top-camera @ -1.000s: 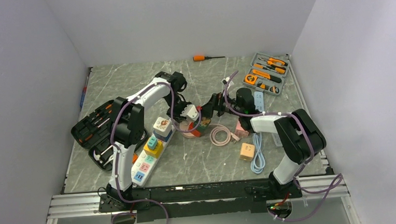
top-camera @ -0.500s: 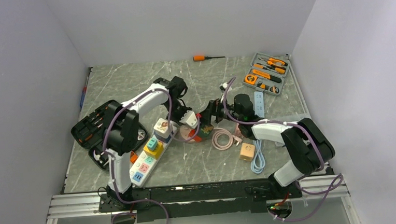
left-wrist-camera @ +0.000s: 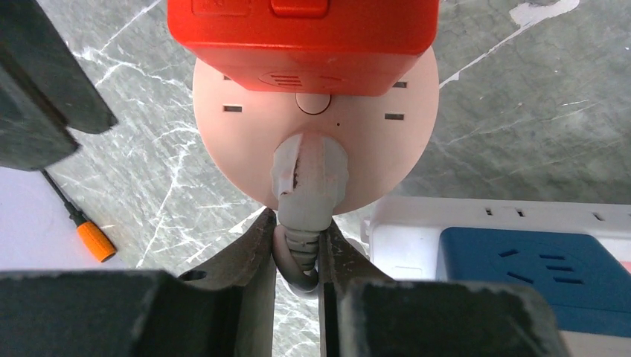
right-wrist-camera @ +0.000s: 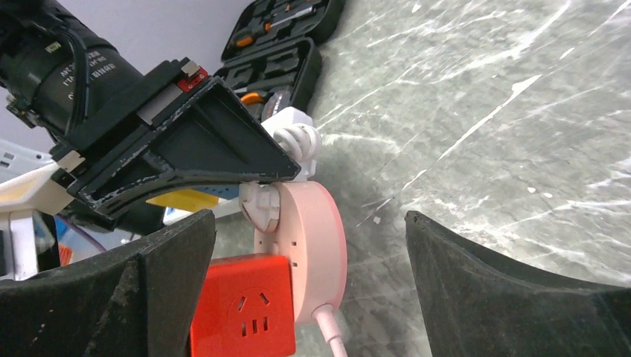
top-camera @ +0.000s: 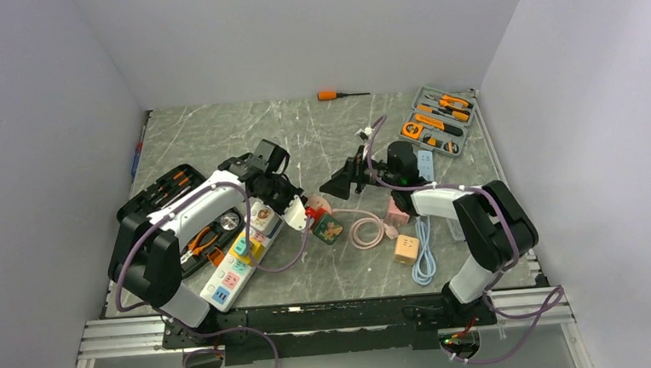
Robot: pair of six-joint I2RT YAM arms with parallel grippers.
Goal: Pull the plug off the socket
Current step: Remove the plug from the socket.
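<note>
A grey-green marbled table (top-camera: 216, 131) sits between plain white walls (top-camera: 296, 32). One round, smooth pink socket (left-wrist-camera: 223, 141) lies near the middle, with one boxy red adapter (left-wrist-camera: 301, 33) and one white rubbery plug (left-wrist-camera: 309, 167) seated in it. The left gripper (left-wrist-camera: 298, 249) is clamped on the plug's ribbed neck. The right gripper (top-camera: 333, 188) gapes wide just beside, grasping nothing. One long white power strip (top-camera: 226, 284) lies near.

I can read no word or number anywhere. The black cylinder (right-wrist-camera: 56, 63) behind my left tool (left-wrist-camera: 298, 256) carries small white print, too blurred to read. My red adapter (left-wrist-camera: 301, 33) shows only a small embossed emblem, no legible letters.
</note>
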